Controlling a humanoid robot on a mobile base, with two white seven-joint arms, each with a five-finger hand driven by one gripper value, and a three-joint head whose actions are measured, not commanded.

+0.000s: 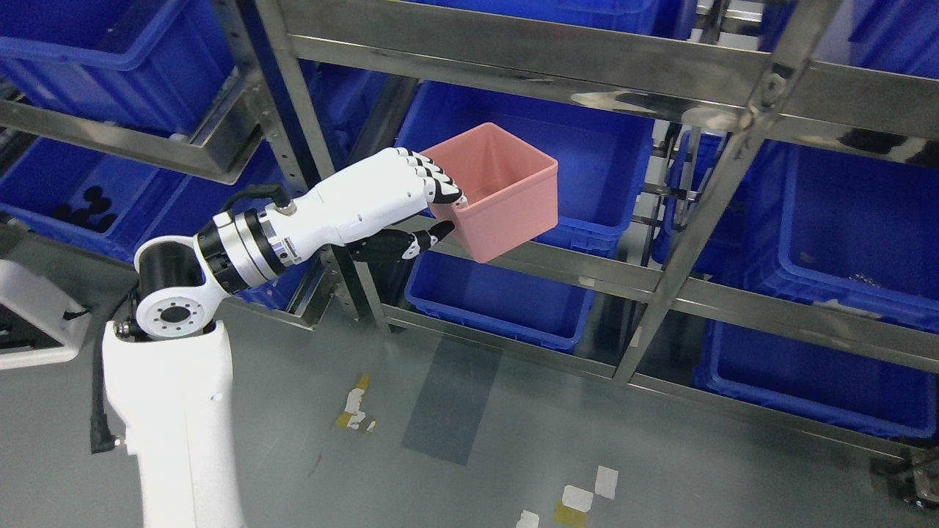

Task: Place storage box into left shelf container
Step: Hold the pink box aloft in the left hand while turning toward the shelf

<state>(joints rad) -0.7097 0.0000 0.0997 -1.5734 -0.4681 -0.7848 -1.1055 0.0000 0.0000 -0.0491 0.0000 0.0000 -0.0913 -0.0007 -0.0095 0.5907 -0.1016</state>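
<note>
Grey concrete floor (pixel 455 440) w/ tape scraps; steel shelf rack (pixel 513 55) full of blue bins.
My left robot hand (pixel 411 202) is clamped on the pink storage box (pixel 506 194), fingers (pixel 440 183) over the near rim, thumb under it. Box is smooth plastic, square, open-topped, tilted, held in the air in front of the mid-level blue shelf container (pixel 601 147), not inside it. Rack rails are shiny metal.
</note>
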